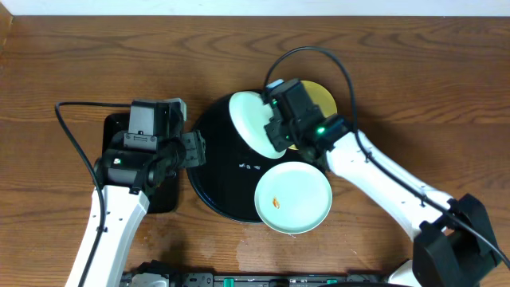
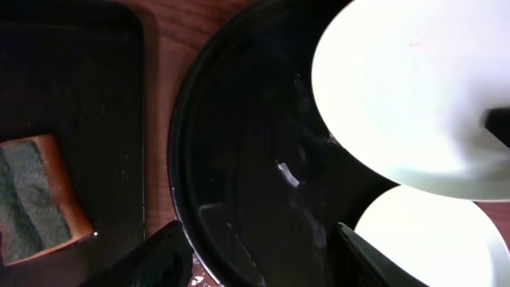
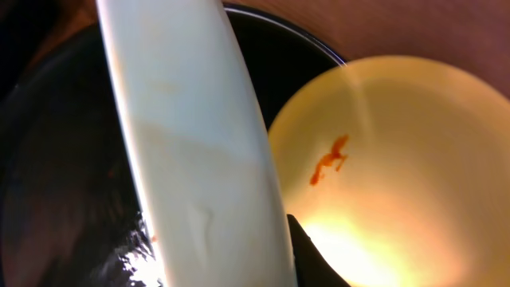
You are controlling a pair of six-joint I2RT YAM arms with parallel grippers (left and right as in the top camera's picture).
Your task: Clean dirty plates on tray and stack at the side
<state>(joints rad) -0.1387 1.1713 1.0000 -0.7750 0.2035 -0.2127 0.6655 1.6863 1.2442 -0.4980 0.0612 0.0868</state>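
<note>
From above, the right claw is clamped on the rim of a mint plate, holding it tilted above the far part of the round tray. The yellow plate lies just behind that claw, at the tray's far right edge. A second mint plate with an orange smear lies flat and overlaps the tray's near right rim. The left claw hovers at the tray's left edge, above a small black tray. Everything stands on a brown wooden worktop. In the left wrist view, the left claw's fingers stand wide apart over the tray with nothing between them, and a sponge lies on the small tray. The right wrist view shows the held plate edge-on, close to the lens. The yellow plate, with its own orange smear, lies beyond it.
</note>
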